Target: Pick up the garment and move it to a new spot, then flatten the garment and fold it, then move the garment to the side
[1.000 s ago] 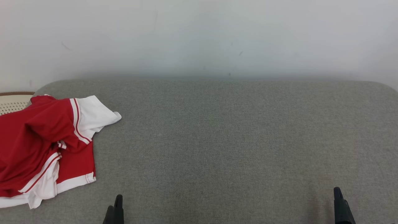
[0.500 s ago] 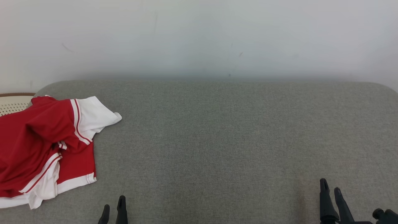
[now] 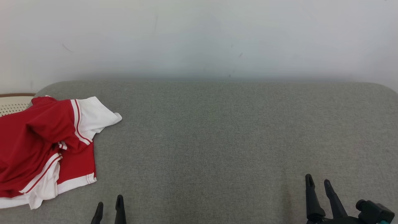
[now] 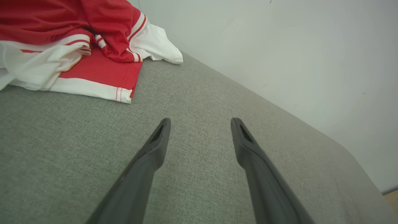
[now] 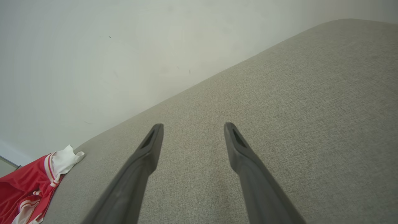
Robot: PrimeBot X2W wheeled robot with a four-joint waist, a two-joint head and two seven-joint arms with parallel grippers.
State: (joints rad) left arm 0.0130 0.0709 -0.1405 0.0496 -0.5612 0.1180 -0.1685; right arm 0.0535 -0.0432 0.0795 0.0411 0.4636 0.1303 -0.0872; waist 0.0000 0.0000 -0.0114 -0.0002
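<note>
The garment (image 3: 40,143) is a crumpled red shirt with white trim, lying at the left end of the grey padded surface (image 3: 217,133). The left wrist view has the garment (image 4: 77,40) at its top left, and the right wrist view has the garment (image 5: 28,189) at its lower left. My left gripper (image 3: 108,200) stands open near the front edge, to the right of the garment and apart from it, with nothing between its fingers. My right gripper (image 3: 317,181) is open and empty at the front right, far from the garment.
A pale wall (image 3: 199,37) rises just behind the surface. A cream perforated basket (image 3: 14,102) with a brown rim shows at the far left, behind the garment. The surface's far corners are rounded.
My right gripper has moved left and further up into the head view, both fingers now showing. My left gripper has shifted slightly left. The garment lies as before.
</note>
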